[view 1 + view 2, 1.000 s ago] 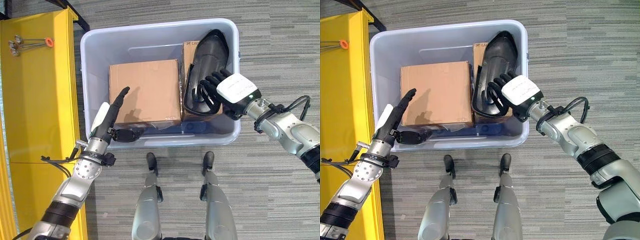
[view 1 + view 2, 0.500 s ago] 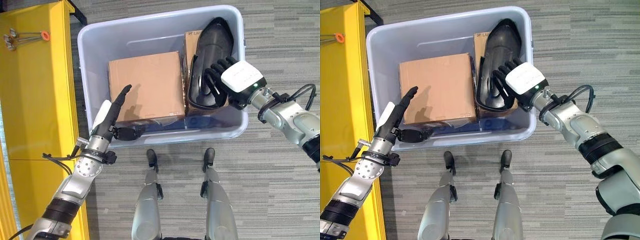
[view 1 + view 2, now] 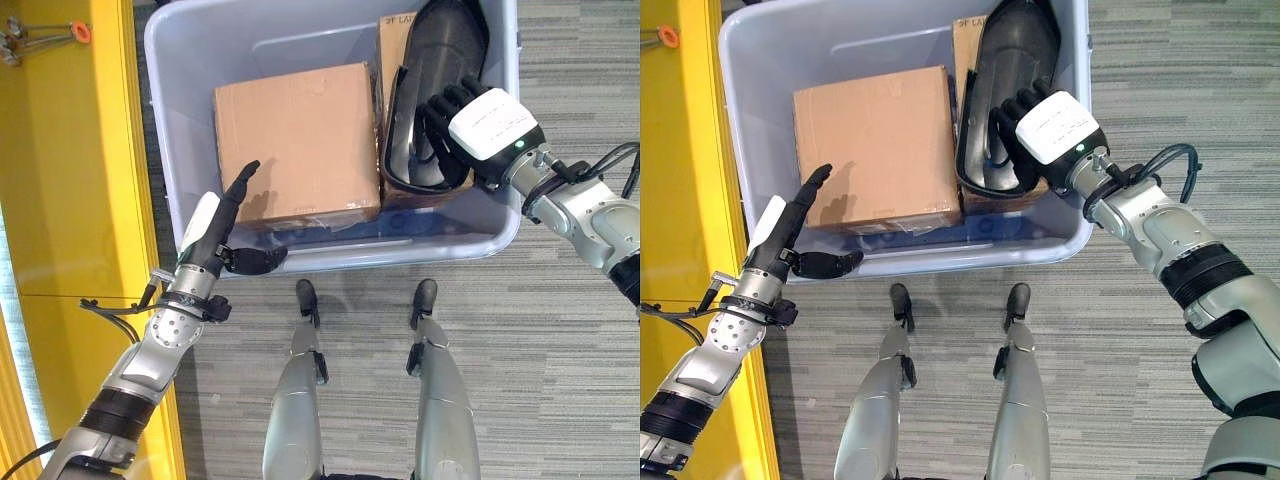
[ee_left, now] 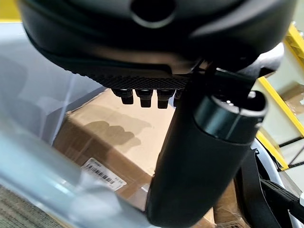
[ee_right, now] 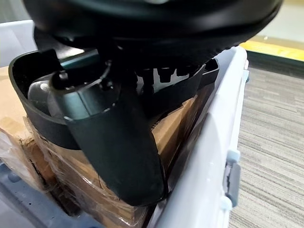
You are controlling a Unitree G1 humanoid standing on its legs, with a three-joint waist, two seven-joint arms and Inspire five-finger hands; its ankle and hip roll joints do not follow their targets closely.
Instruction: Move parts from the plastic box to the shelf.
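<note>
Fingers of our right hand (image 3: 470, 125) spread over the black part (image 3: 432, 75), its long axis running straight ahead in the plastic box (image 3: 300, 255); our left hand (image 3: 215, 235) hung spread near the cardboard box (image 3: 295, 140).

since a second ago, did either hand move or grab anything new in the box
Nothing new was grabbed. The whole picture shifted, so the camera moved. The right hand stays open over the black part lying on the small carton. The left hand is still open at the plastic box's near wall, beside the large cardboard box.
</note>
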